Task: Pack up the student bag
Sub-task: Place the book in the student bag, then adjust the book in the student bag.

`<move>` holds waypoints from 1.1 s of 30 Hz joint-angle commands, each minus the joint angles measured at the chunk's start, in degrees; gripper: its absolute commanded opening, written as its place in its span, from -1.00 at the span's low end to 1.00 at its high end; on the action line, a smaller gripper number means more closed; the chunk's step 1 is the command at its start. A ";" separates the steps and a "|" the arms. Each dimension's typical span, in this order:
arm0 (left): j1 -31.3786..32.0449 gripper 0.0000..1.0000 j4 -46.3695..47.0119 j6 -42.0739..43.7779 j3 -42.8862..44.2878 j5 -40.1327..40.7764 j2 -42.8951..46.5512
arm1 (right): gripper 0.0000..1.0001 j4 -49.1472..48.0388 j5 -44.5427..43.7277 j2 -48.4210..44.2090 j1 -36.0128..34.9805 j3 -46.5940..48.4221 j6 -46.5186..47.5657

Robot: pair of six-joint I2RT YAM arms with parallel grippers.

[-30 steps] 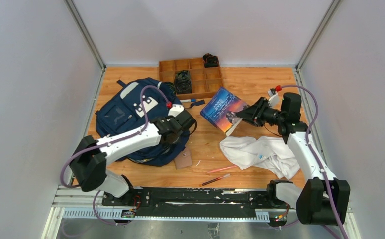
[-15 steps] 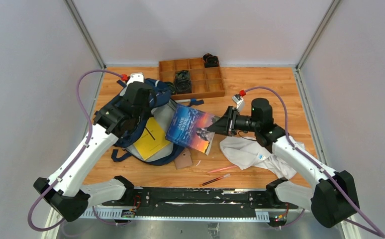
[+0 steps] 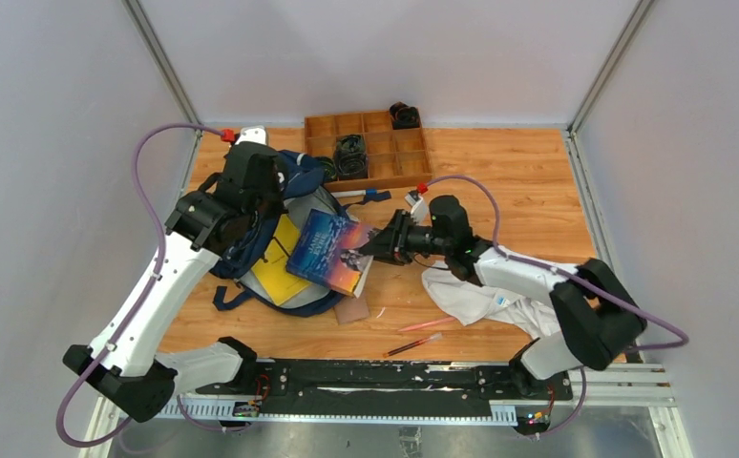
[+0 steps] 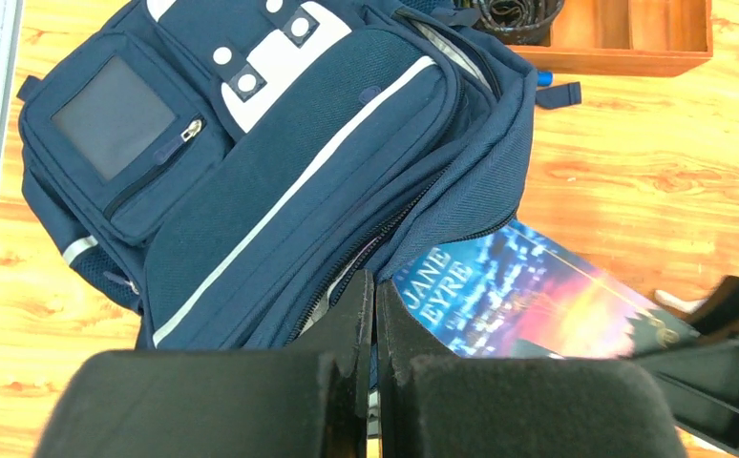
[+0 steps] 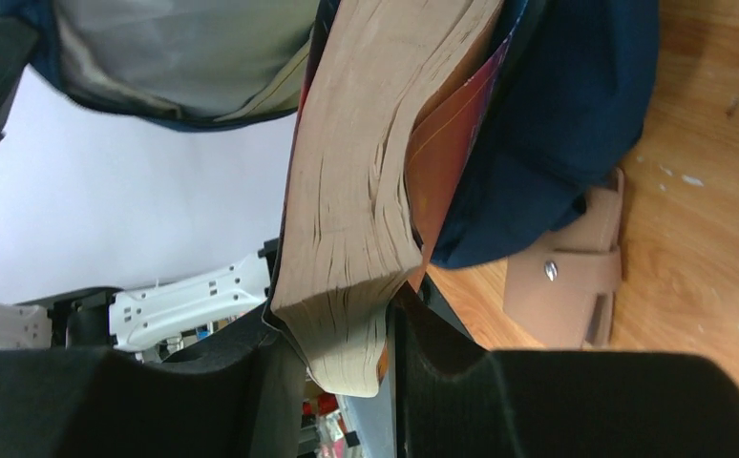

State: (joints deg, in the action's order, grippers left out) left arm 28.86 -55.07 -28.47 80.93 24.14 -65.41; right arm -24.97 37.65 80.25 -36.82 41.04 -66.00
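Wooden table (image 3: 523,181): one student bag (image 4: 327,162), one book (image 3: 327,250) (right hand (image 3: 370,250) gripping).

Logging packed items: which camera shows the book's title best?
Left wrist: the Jane Eyre paperback shows its title clearly beside the student bag. Top external shows the cover, title too small. Right wrist shows only page edges clamped in the right gripper.

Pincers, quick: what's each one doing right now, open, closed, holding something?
Left pincer: closed, pinching the student bag at its opening edge.
Right pincer: closed on the book, holding it at the bag's mouth.
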 commanded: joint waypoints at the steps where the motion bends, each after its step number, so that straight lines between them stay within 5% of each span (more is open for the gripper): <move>1: -0.73 -1.00 4.00 0.15 4.41 -0.13 0.72 | -1.00 -20.39 -4.16 6.69 -3.79 4.66 -8.11; 4: -0.74 -1.00 4.09 0.27 5.34 -1.50 1.29 | -1.00 -26.94 -7.73 13.76 -4.84 5.67 -11.07; 12: -0.74 -1.00 3.59 2.00 7.70 -4.98 3.07 | -1.00 -23.45 -10.70 33.07 -8.59 23.86 -10.66; 13: -0.76 -1.00 3.57 1.83 7.41 -4.79 3.35 | -0.71 -19.97 -8.78 35.44 -8.88 28.13 -9.76; 16: -0.82 -1.00 3.57 1.53 6.34 -4.46 3.67 | 0.74 -9.85 -5.05 36.11 -9.27 33.37 -5.04; 17: -0.82 -1.00 3.61 1.45 6.02 -4.33 3.69 | 0.84 -6.58 -5.39 34.00 -9.24 31.88 -2.04; 21: -0.82 -1.00 3.73 0.77 5.43 -3.75 3.50 | 0.90 4.28 -8.18 25.89 -9.28 26.95 6.99; 26: -0.82 -1.00 3.87 -0.17 5.26 -3.49 3.91 | 0.94 5.79 -5.52 20.64 -10.83 21.49 9.39; 33: -0.82 -1.00 4.09 -0.81 3.30 -2.98 5.41 | 0.95 3.29 -2.02 24.90 -15.93 20.28 8.36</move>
State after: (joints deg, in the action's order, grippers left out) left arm 28.23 -57.10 -27.86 84.18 20.64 -63.31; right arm -22.24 32.62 101.19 -49.87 61.95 -58.65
